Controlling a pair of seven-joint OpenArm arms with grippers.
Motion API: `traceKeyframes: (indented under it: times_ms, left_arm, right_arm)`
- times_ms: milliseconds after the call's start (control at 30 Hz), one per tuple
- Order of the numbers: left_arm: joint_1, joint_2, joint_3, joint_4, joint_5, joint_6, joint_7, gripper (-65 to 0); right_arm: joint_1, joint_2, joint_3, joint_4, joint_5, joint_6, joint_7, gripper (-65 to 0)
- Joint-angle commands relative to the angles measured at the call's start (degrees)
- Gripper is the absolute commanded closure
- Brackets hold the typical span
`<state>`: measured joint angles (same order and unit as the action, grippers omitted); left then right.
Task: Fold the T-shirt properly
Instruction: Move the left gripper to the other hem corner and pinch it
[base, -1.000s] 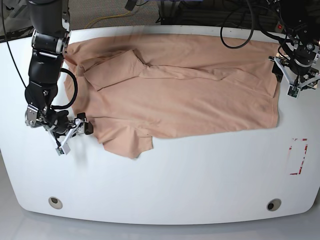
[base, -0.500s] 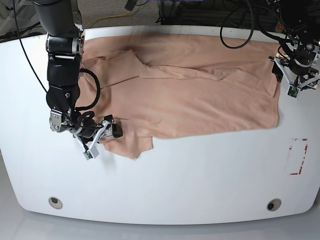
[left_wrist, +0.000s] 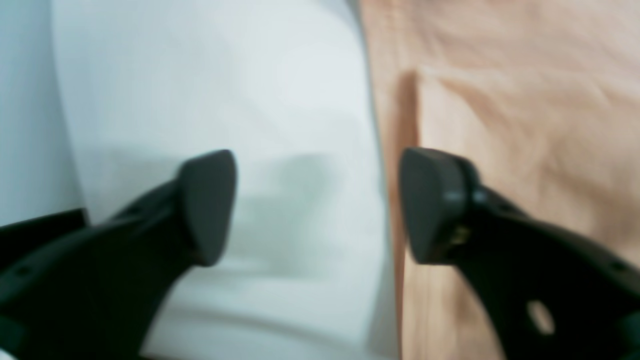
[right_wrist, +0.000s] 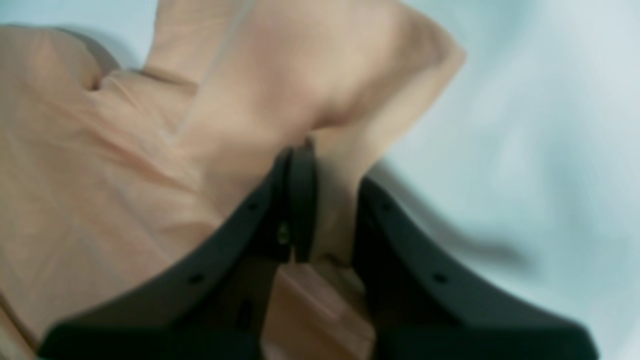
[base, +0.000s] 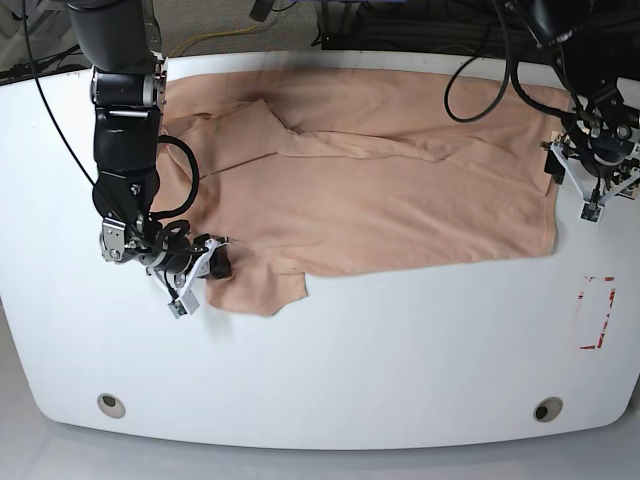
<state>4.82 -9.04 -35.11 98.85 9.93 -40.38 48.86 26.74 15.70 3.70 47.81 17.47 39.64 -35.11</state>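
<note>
The peach T-shirt (base: 380, 190) lies spread across the far half of the white table (base: 400, 350), with one sleeve folded over at the back left and the other sleeve at the front left. My right gripper (base: 205, 272) is at that front left sleeve. In the right wrist view it (right_wrist: 332, 200) is shut on a raised fold of the T-shirt (right_wrist: 125, 175). My left gripper (base: 585, 185) is at the shirt's right edge. In the left wrist view it (left_wrist: 317, 205) is open, with one finger over bare table and the other over the T-shirt's (left_wrist: 500, 100) edge.
A red and white marked rectangle (base: 597, 312) is on the table at the front right. Two round holes (base: 111, 405) (base: 546, 409) sit near the table's front edge. Cables hang behind the far edge.
My right gripper moved right from the bare table onto the front left sleeve and shut on it. My left gripper shifted slightly toward the front along the shirt's right edge.
</note>
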Motion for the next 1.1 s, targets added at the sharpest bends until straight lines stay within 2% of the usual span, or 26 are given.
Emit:
traceKeyframes:
  times_ms: [0, 100, 267, 433, 567, 900, 1000, 1067]
  left_arm:
    - [-5.3, -1.12, -0.1, -2.72, -0.84, 3.77, 0.85, -56.2]
    - [-9.87, -1.12, -0.1, -7.73, -1.01, 6.14, 1.56, -61.4]
    - [-17.52, -1.2, -0.1, -18.98, -1.01, 6.31, 1.47, -61.4]
    - [-21.39, -1.2, -0.1, -24.43, -1.27, 5.79, 1.2, -61.2]
    - [-22.97, -1.2, -0.1, -26.98, -3.47, 3.06, 1.12, -61.4]
    - [-28.25, -1.2, -0.1, -36.91, -3.91, 3.5, 0.77, -61.2]
    - [-28.51, -1.03, -0.1, -37.18, -3.91, 3.5, -1.34, -59.0]
    - [-28.42, -0.94, -0.1, -37.18, -3.91, 3.5, -3.02, -52.5]
  right_arm:
    - [1.87, 0.6, 0.21, 0.85, 0.86, 0.36, 1.22, -4.3]
    - [1.79, 0.6, 0.21, 0.85, 0.86, 0.36, 1.22, -4.3]
    - [1.52, 0.6, 0.21, 0.85, 0.86, 0.36, 1.22, -4.3]
    - [1.43, 0.6, 0.21, 0.94, 0.86, 0.36, 1.22, -4.1]
    - [1.43, 0.6, 0.21, 1.02, 0.86, 0.36, 1.22, -4.1]
    - [1.35, 0.69, 0.21, 1.11, 0.86, 0.36, 1.05, -4.1]
    - [1.35, 0.69, 0.21, 1.11, 0.86, 0.36, 1.05, -4.1]
    - [1.35, 0.69, 0.21, 1.11, 0.86, 0.36, 1.05, -4.1]
